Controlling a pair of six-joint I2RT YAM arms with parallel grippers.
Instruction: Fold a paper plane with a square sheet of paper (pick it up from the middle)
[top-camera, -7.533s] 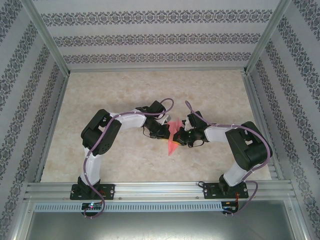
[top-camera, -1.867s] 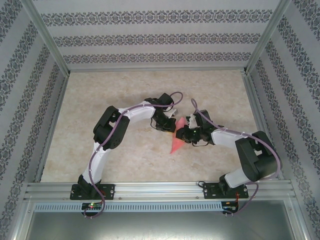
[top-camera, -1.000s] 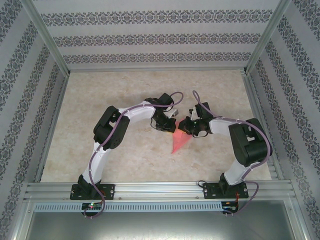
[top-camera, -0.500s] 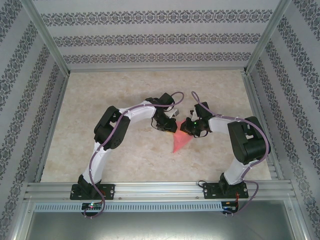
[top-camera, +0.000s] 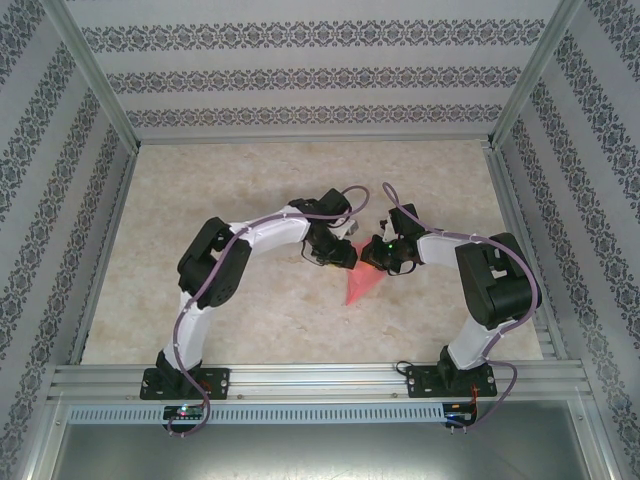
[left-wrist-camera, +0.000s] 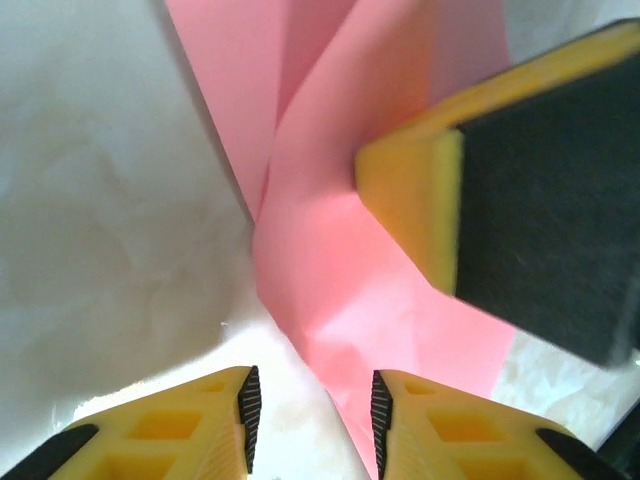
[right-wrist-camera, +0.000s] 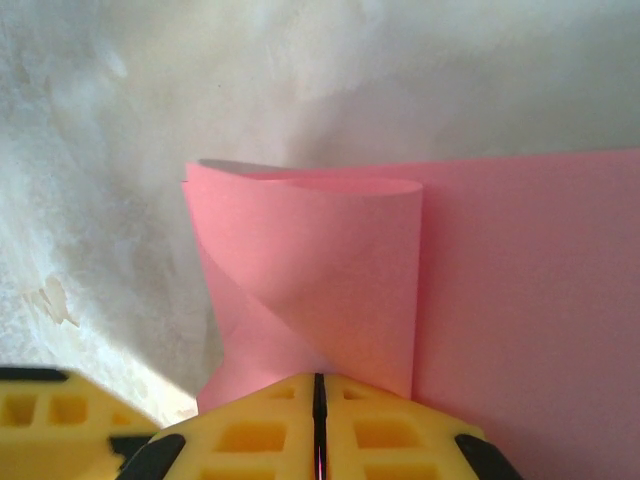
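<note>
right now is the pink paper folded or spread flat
Folded: the pink paper forms a narrow pointed wedge, with overlapping creased layers in both wrist views.

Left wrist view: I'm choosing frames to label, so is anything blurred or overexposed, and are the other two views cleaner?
Left wrist: the paper is clear, the right claw's fingertip close to the lens is smeared, the table glares. Right wrist: table washed out, paper crisp, soft shadow beside it. Top external: evenly lit, sharp.

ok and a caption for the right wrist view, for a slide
Right tool, jaws closed, at a curled-over flap of the pink paper on the pale table.
</note>
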